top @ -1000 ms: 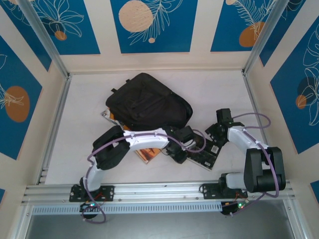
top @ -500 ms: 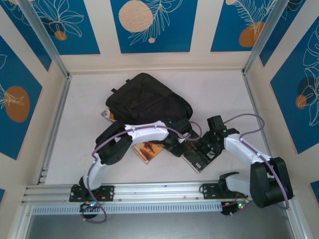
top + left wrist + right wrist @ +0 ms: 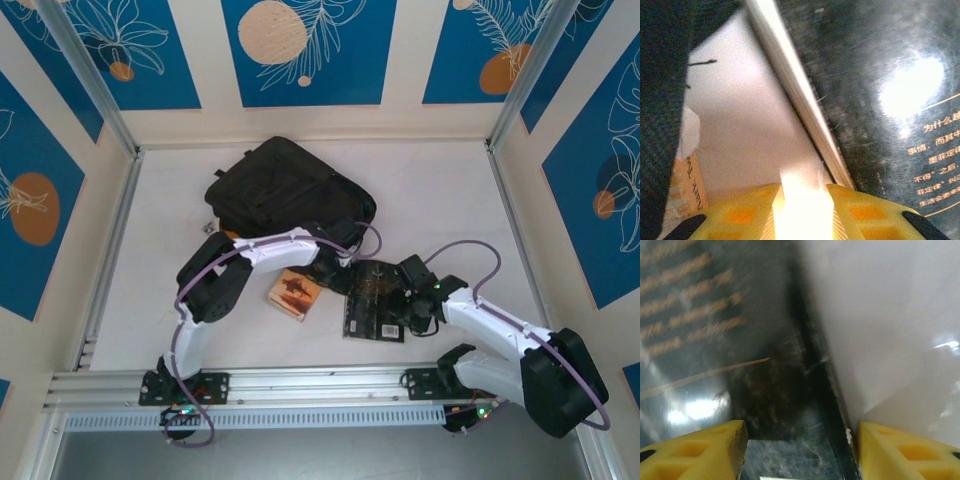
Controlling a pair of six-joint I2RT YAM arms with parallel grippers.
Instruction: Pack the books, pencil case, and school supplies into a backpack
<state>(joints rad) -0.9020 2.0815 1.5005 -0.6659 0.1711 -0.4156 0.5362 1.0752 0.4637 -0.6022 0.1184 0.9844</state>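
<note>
Backpack [image 3: 290,190] lies at the back of the worktop [image 3: 450,190], with a black gold-lettered book [image 3: 372,305] flat in front of it and an orange book [image 3: 293,293] just beside. The left gripper [image 3: 803,200] has its jaws narrowly parted by the black book's page edge. The right gripper [image 3: 802,440] has its jaws wide apart, straddling the opposite edge.

Right fingers [image 3: 690,452] apart, left arm [image 3: 280,248] outstretched

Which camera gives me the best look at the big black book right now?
Top external: nearly the whole black book shows there, lying flat near the backpack. Left wrist catches a glossy cover corner with gold text and the page edge; right wrist gives a blurred close-up of its cover and edge.
</note>
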